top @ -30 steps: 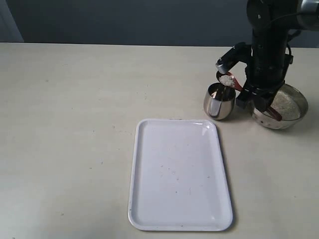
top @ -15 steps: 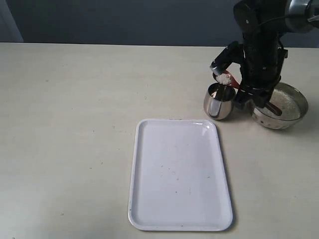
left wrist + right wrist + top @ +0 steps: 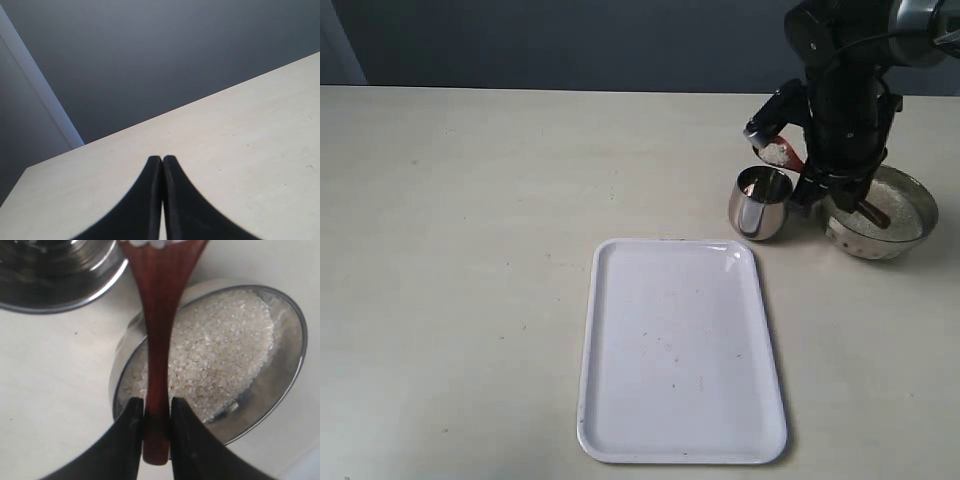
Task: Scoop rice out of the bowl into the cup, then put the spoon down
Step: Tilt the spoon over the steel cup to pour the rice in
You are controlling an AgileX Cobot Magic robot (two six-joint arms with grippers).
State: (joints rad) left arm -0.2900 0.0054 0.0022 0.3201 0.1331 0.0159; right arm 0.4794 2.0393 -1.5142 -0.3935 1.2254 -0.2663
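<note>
A pale table (image 3: 470,250) seen from outside the arms, with a plain white tray (image 3: 680,350) lying near the middle. Beyond the tray's far right corner stands the cup (image 3: 760,205), a small shiny steel tumbler, upright. Just to its right sits the bowl (image 3: 865,243), wide and shallow, close to the cup but apart from it. A bed of white rice (image 3: 900,205) lies inside the bowl. The black right arm reaches down over the bowl's left side, and its gripper (image 3: 156,405) is clamped on the handle of the spoon (image 3: 792,158), a dark reddish-brown wooden spoon. The spoon is lifted clear of the table. Its oval head carries a small heap of white grains (image 3: 775,153) and hangs just above the far rim of the cup. In the right wrist view the slim handle (image 3: 157,315) runs from between the two black fingers out across the bowl's rim (image 3: 295,370) toward the cup (image 3: 60,275) — below it the rice (image 3: 220,355) fills much of the bowl. Whether the cup holds any rice cannot be told. The left gripper (image 3: 162,160) shows only in its own wrist view — its two dark fingers are pressed together with nothing between them, held above bare table.
</note>
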